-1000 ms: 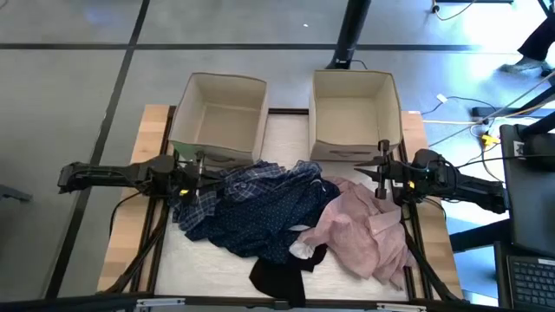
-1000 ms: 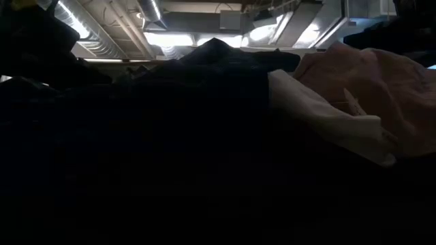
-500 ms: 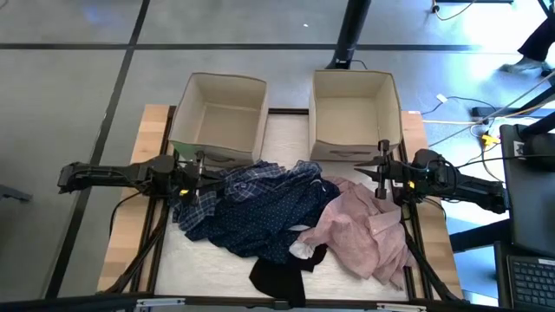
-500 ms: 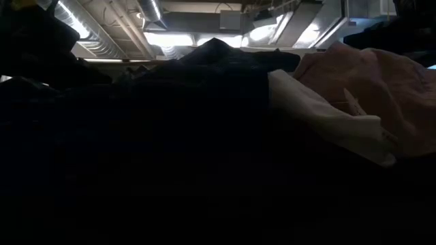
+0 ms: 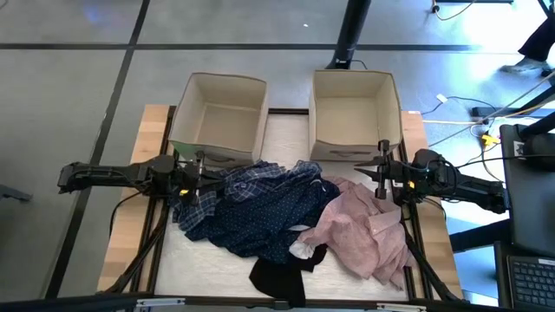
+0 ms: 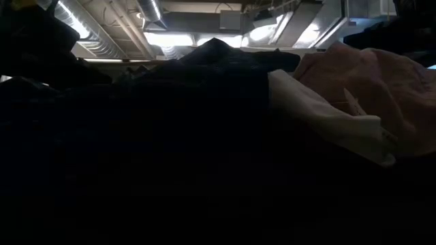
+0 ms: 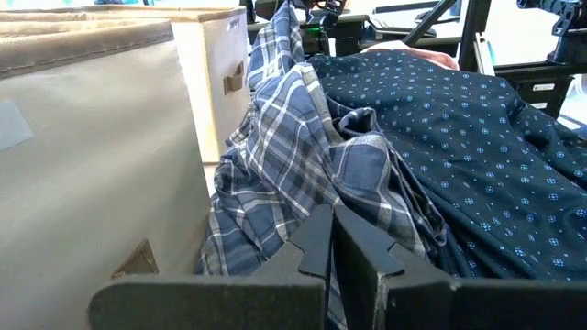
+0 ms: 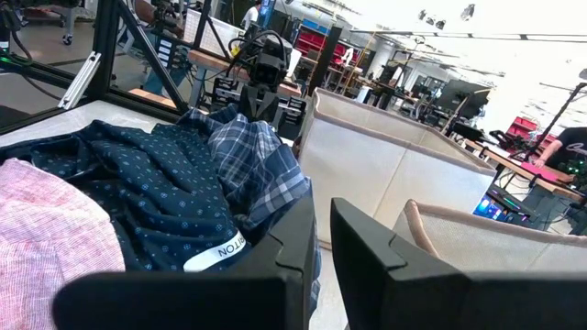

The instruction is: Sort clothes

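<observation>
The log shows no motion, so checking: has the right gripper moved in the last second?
No. In the high view the right gripper sits at the same spot beside the right beige box, at the edge of the pale pink shirt.

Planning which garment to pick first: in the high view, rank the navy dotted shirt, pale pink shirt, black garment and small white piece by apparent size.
1. Navy dotted shirt and pale pink shirt: look alike, unranked.
2. Black garment, partly covered.
3. Small white piece.

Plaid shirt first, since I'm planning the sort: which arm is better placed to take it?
Probably the left. The left gripper, shut, sits at the plaid shirt, which is in the middle of its wrist view. The right gripper waits across the pile beside the pink shirt.
</observation>
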